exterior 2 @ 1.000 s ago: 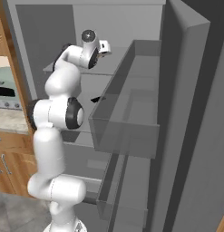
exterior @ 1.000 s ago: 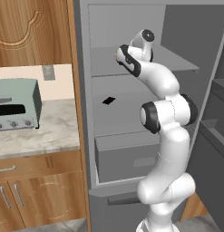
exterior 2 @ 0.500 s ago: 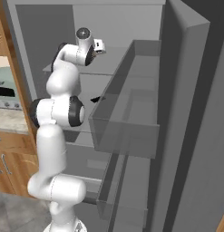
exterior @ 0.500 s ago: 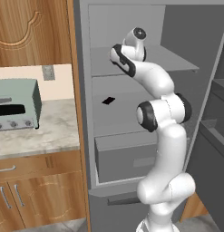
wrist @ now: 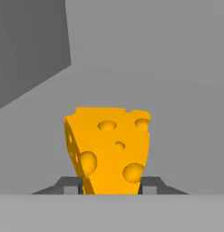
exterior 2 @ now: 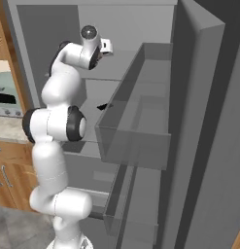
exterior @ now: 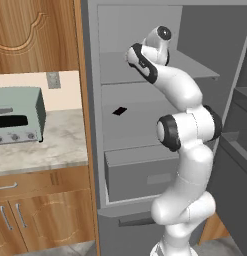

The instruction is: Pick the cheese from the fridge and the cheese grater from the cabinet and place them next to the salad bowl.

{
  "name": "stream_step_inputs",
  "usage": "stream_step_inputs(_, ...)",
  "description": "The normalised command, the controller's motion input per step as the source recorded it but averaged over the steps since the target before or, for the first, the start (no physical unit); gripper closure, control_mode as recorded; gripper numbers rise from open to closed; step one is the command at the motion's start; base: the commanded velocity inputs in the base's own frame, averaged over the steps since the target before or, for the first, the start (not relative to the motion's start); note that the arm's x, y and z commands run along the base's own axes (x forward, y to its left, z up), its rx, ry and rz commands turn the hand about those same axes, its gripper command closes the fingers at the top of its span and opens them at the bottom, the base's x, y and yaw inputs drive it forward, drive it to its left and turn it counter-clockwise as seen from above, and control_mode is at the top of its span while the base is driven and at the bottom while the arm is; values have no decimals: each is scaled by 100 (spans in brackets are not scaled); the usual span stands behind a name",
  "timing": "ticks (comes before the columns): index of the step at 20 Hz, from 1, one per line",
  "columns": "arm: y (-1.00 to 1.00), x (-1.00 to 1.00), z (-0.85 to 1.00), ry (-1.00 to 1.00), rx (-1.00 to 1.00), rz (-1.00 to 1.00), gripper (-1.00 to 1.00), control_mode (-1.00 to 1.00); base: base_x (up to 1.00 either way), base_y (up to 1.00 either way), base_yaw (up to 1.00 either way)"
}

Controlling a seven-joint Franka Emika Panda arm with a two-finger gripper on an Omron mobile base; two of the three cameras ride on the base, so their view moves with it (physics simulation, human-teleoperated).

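Observation:
The cheese (wrist: 109, 149), a yellow-orange wedge with holes, stands upright between my two fingertips (wrist: 70, 183) in the hand view, against the grey back wall of the fridge (exterior: 210, 35). My gripper (wrist: 110, 185) is shut on the cheese, one fingertip against each side. In the right base view the gripper (exterior 2: 108, 46) reaches in over the fridge's upper shelf (exterior 2: 104, 73). The wrist (exterior: 162, 35) hides the cheese in the left base view. Grater and salad bowl are out of view.
The fridge door (exterior 2: 141, 116) stands open on the right with its bins close to my arm. A small dark item (exterior: 119, 111) lies on the middle shelf above the grey drawer (exterior: 140, 172). A pale green toaster oven (exterior: 17, 115) sits under the wooden cabinet (exterior: 35, 35).
The hand has risen slightly over the upper shelf and the upper arm has shifted a little left. The base views have not shifted.

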Motion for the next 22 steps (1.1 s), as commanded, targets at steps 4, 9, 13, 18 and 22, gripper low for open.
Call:
stream_step_inputs(4, -25, -94, 33, 0, 16, -13, 100, -100, 0, 0, 0)
stream_step_inputs(9, -15, -100, 18, 4, 12, -28, 100, -100, 0, 0, 0)
stream_step_inputs(13, -18, -100, 15, 0, 5, -27, 100, -100, 0, 0, 0)
stream_step_inputs(18, -3, -100, 22, -12, 5, -10, 100, -100, 0, 0, 0)
stream_step_inputs(22, 1, -100, 6, -21, 0, 0, 100, -100, 0, 0, 0)
